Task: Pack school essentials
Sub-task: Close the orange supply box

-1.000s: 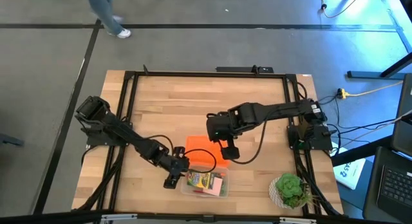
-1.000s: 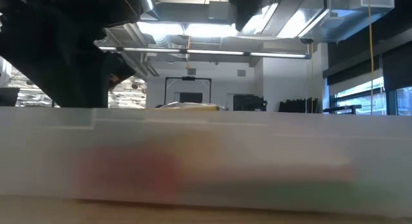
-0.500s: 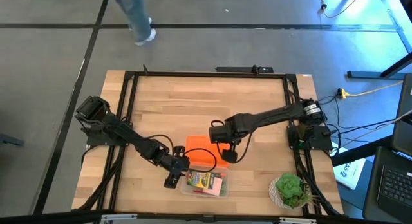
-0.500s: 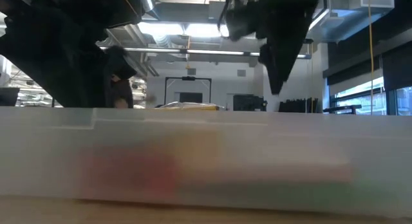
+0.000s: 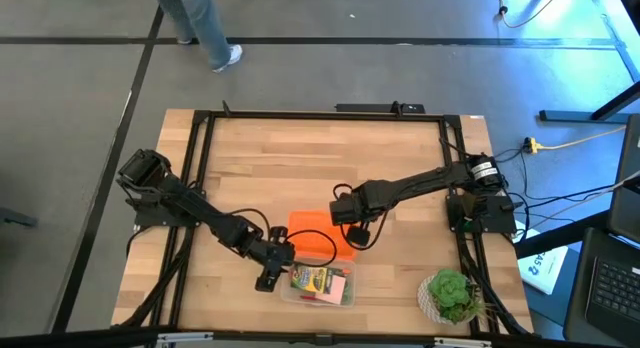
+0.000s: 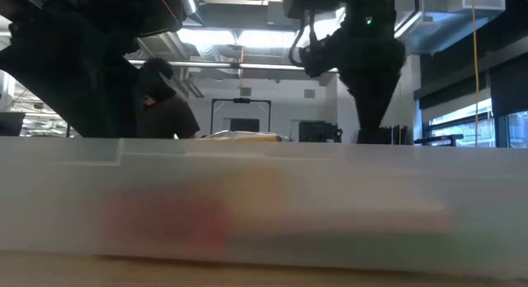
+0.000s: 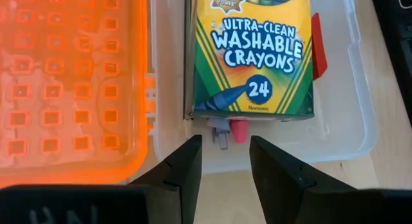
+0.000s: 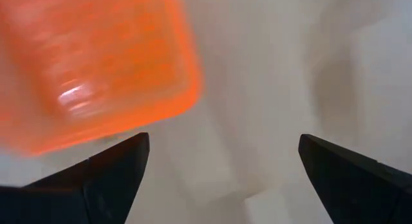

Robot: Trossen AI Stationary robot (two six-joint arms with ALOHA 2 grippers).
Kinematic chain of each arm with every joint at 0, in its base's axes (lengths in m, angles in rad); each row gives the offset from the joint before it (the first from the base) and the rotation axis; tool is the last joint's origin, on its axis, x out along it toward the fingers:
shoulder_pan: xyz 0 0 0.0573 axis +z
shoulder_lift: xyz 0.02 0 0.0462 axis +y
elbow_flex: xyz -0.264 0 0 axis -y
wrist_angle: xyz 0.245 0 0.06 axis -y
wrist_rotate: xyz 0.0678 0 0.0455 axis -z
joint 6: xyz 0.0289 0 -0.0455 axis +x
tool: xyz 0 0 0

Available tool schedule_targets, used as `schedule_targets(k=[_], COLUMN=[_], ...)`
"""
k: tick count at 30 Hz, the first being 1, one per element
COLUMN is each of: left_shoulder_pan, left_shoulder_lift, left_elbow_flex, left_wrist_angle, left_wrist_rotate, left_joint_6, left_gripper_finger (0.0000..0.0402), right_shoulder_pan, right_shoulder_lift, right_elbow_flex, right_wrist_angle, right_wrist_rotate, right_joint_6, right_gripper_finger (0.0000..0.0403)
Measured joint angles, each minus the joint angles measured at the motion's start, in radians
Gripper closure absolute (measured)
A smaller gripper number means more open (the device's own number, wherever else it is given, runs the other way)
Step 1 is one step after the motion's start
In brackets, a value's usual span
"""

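While the left gripper (image 5: 268,279) hovers just beside the end of the clear plastic box (image 5: 345,299) near the table's (image 5: 300,168) front edge, its two dark, wedge-shaped fingers (image 7: 183,176) stand a narrow gap apart and hold nothing. The box is a shallow, translucent rectangular tray with rounded corners; its orange perforated lid (image 5: 318,238), a glossy plastic grid of small square holes, lies hinged open flat on the pale wood planks, toward the table's middle. Inside the tray lies the yellow-green crayon box (image 7: 252,53), a flat printed carton labelled as washable crayons. A pink eraser tip (image 7: 239,130) and a grey end (image 7: 221,132) protrude from beneath the carton at the end nearest the left gripper, and a red edge (image 7: 316,47) shows along its far side. A pink square pad (image 5: 337,288) lies in the tray beside the carton. The right gripper (image 5: 358,236) hangs over the lid's corner, its blunt dark fingers (image 8: 109,176) spread wide and empty. A leafy green potted plant (image 5: 450,294) stands near the front right corner. A person's legs (image 5: 200,23) cross the grey floor beyond the table's far edge.
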Motion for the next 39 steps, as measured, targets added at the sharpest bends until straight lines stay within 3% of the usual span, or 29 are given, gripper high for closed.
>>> schedule_targets(k=[4, 7, 13, 18, 39], left_shoulder_pan=[0.0, 0.0, 0.0, -0.001, -0.002], left_shoulder_lift=[0.0, 0.0, 0.0, 0.0, -0.001], left_elbow_flex=[0.0, 0.0, 0.0, 0.0, 0.001], left_wrist_angle=[-0.006, -0.009, -0.012, -0.015, -0.045], left_wrist_rotate=[0.0, 0.0, 0.018, 0.021, 0.034], left_joint_6=[0.0, 0.0, 0.001, 0.002, 0.0], left_gripper_finger=[0.0278, 0.0278, 0.0278, 0.0278, 0.0278], right_shoulder_pan=[-0.001, -0.014, -0.047, -0.056, -0.056], right_shoulder_lift=[0.006, 0.004, 0.002, 0.002, 0.001], right_elbow_flex=[0.0, -0.025, -0.174, -0.266, -0.283], right_wrist_angle=[-0.017, -0.05, 0.01, 0.19, 0.467], right_wrist_rotate=[0.155, 0.205, 0.13, 0.056, 0.006], right_joint_6=[0.036, 0.027, 0.021, -0.007, -0.105], right_gripper_finger=[0.0004, 0.0004, 0.0004, 0.0004, 0.0004])
